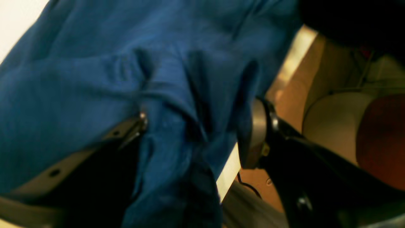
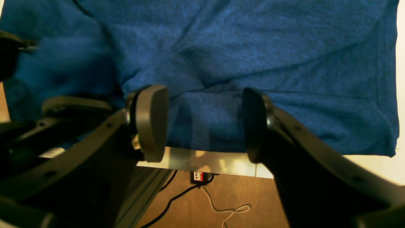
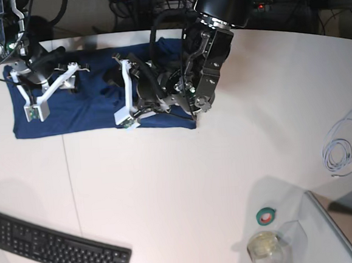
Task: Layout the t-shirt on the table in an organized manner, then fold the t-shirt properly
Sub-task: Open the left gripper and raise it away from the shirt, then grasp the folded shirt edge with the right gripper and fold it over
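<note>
I note keyboard (image 3: 57, 250) nearest me at left, bare white table (image 3: 186, 185) beyond, t-shirt (image 3: 95, 110) spread at far left, left gripper (image 1: 196, 126) spread astride bunched cloth, right gripper (image 2: 202, 123) spread above its hem

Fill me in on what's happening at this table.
A two-armed robot is working on a navy t-shirt lying spread but wrinkled at the far side of the white table. The left gripper has bunched cloth between its parted fingers. The right gripper hovers open over the shirt's edge. No fold is visible yet.
</note>
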`<act>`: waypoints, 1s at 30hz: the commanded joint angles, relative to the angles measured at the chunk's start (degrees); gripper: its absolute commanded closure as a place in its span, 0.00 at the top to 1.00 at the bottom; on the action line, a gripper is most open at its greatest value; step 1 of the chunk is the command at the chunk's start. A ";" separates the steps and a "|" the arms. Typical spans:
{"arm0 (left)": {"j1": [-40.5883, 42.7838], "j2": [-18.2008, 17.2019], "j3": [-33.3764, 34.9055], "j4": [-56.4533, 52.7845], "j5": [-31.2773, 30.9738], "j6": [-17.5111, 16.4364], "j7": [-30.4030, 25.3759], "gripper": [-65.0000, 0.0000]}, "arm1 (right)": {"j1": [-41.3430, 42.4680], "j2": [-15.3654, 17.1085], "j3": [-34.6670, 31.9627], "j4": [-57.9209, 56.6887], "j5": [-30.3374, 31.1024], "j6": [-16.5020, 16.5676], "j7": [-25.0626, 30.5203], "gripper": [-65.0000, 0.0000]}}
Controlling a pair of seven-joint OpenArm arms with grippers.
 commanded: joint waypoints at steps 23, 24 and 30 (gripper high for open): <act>-3.39 -7.87 -10.41 7.39 -14.58 -0.08 -0.51 0.50 | -0.49 0.85 5.53 3.89 0.09 0.09 0.98 0.54; -2.07 -10.59 -14.10 8.79 -14.49 -0.08 -0.51 0.50 | -0.22 0.85 4.12 4.07 0.09 0.09 0.98 0.54; 7.69 -24.04 -37.49 8.35 -14.23 -0.52 -2.36 0.37 | 5.31 0.59 -6.34 3.71 0.36 0.00 0.62 0.54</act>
